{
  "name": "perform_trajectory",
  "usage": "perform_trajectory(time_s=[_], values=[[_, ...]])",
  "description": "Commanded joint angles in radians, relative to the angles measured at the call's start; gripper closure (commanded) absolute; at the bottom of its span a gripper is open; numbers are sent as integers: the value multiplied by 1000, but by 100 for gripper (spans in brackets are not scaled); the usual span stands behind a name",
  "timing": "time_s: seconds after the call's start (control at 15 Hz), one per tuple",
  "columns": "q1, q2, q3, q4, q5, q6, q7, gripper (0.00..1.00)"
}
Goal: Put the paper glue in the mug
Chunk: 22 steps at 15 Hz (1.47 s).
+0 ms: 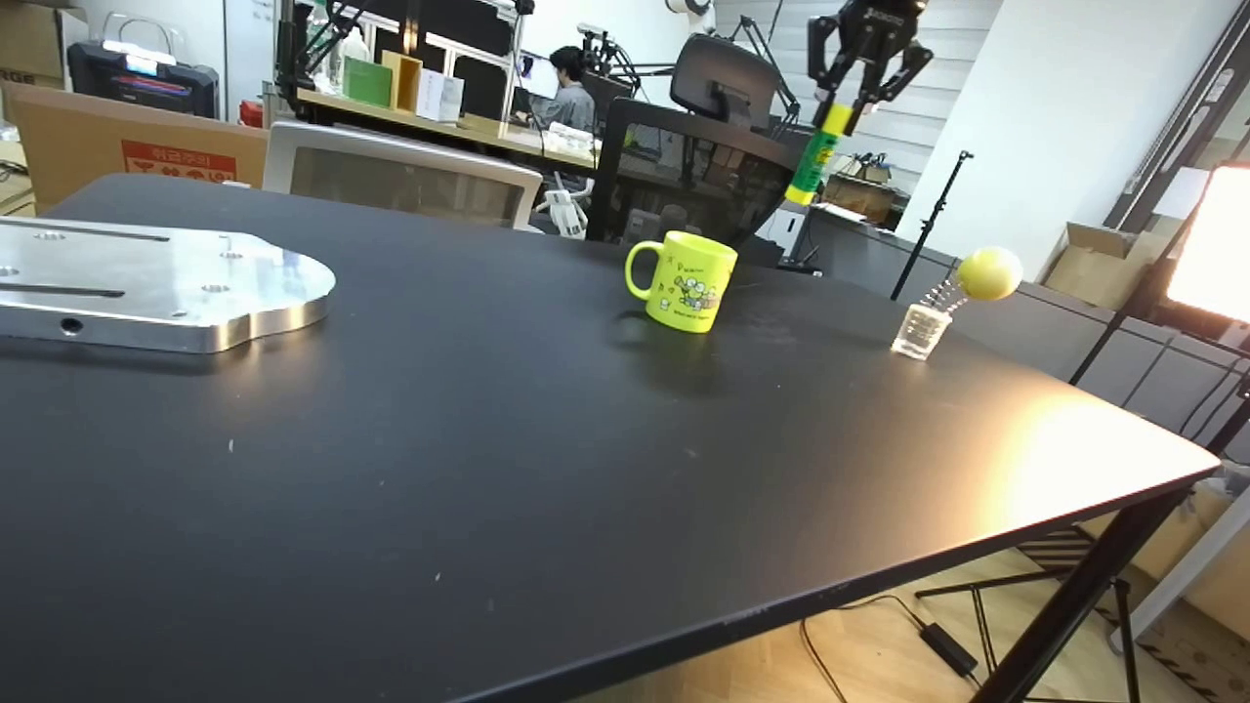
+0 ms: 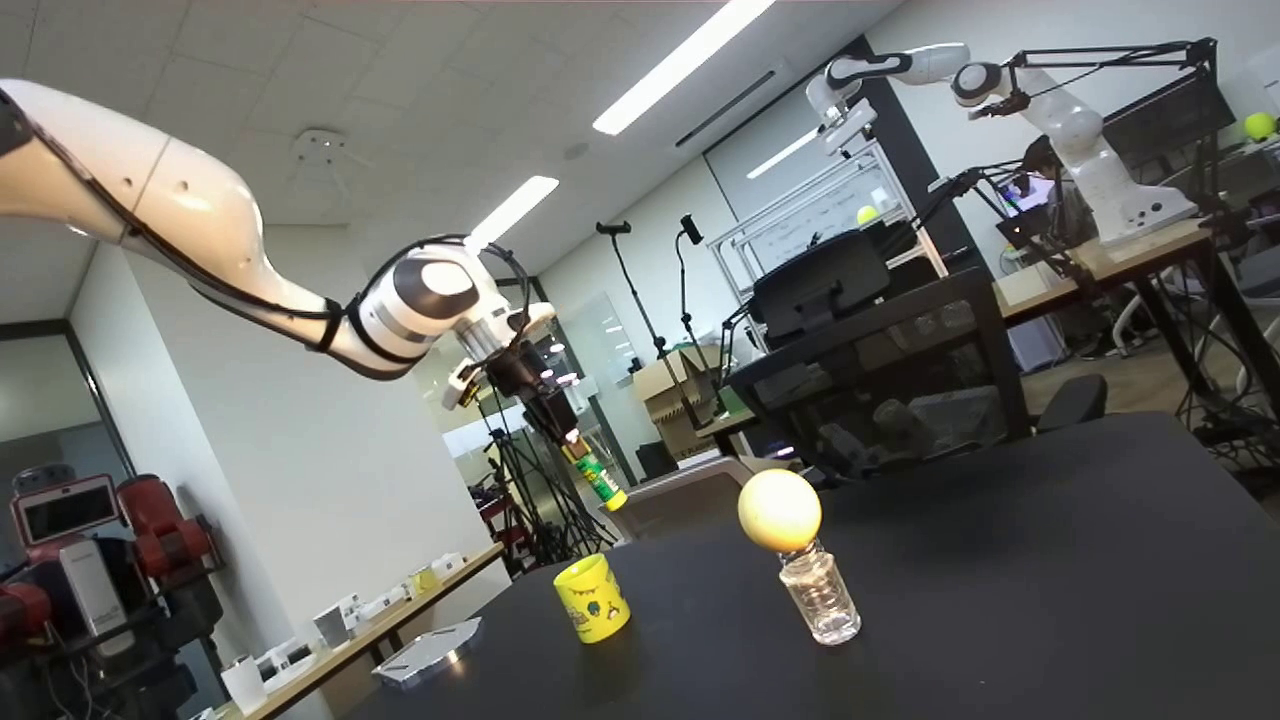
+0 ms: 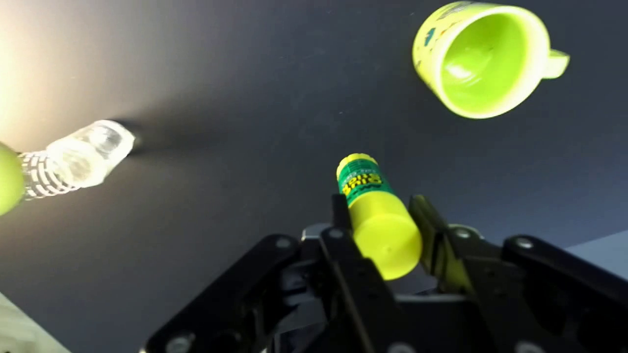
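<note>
The paper glue is a green stick with yellow ends (image 1: pixel 816 161); it also shows in an exterior view (image 2: pixel 602 480) and in the wrist view (image 3: pixel 364 180). My gripper (image 1: pixel 841 117) is shut on its yellow end and holds it tilted in the air above table height. In the wrist view the gripper's fingers (image 3: pixel 379 203) lie on both sides of the yellow end. The lime mug (image 1: pixel 687 285) stands upright on the dark table, also in an exterior view (image 2: pixel 592 602). In the wrist view the mug (image 3: pixel 432 56) is at the upper right, its inside visible, apart from the glue.
A yellow ball (image 1: pixel 989 273) on a clear holder (image 1: pixel 921 332) stands near the table's edge; the holder shows in the wrist view (image 3: pixel 93 152) at the left. A silver metal plate (image 1: pixel 176 288) lies on the dark table (image 1: pixel 488 469). A mesh chair (image 2: pixel 890 380) stands at the table.
</note>
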Motion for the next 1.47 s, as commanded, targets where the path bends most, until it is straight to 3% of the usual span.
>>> perform_trajectory(time_s=[0.0,0.4,0.93,1.4], values=[[63,112,35,137,-18,-42,5,91],[100,221,56,241,19,-38,-42,91],[63,331,52,389,101,-232,-71,91],[32,403,41,419,136,-203,-76,91]])
